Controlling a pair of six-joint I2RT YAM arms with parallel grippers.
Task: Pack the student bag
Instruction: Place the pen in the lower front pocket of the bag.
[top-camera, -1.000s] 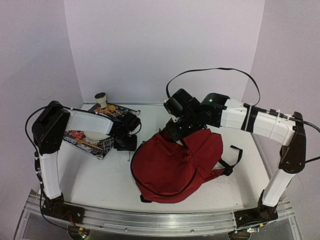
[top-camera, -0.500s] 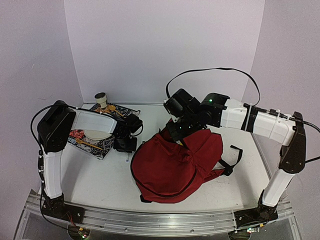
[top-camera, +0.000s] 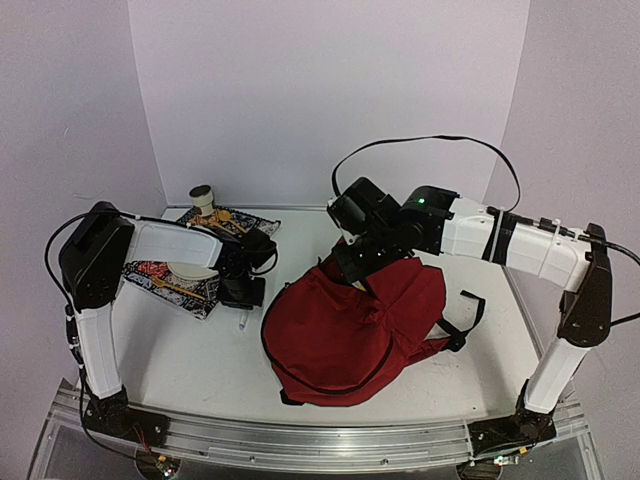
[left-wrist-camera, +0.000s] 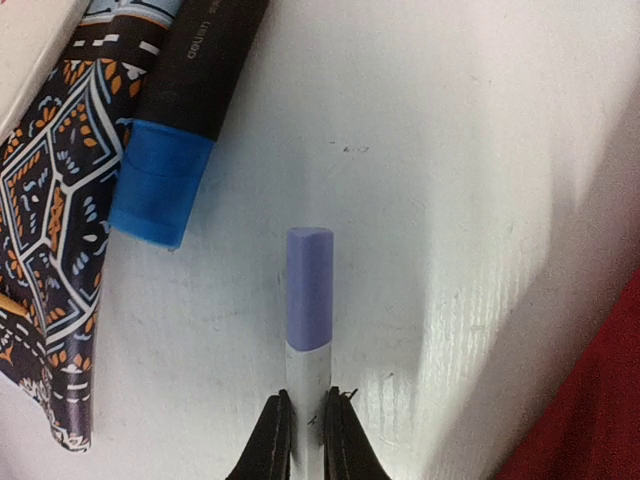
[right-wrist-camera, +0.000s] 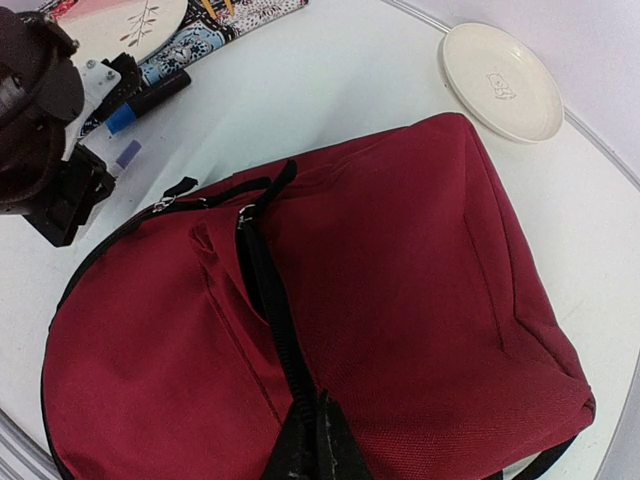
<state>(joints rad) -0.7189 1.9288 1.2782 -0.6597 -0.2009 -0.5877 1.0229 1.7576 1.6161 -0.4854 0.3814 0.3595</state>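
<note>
The widest bare stretch of counter (top-camera: 190, 360) lies along the near edge, in front of the patterned cloth (top-camera: 150, 275) and left of the bag (top-camera: 340, 335); the strip between cloth and bag is narrow, and the left claw (left-wrist-camera: 308, 400), clamped on a pen (left-wrist-camera: 308, 290), fills it; a blue-capped marker (left-wrist-camera: 170, 130) lies just beside the pen; the right claw (right-wrist-camera: 315, 425) and its arm hang over the bag's far end; a white dish (right-wrist-camera: 500, 65) sits beyond the bag.

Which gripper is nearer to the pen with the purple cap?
Left. The left gripper is closed on the pen at its white barrel, on the table. The right gripper is apart from it, pinching the zipper of the student bag.
</note>
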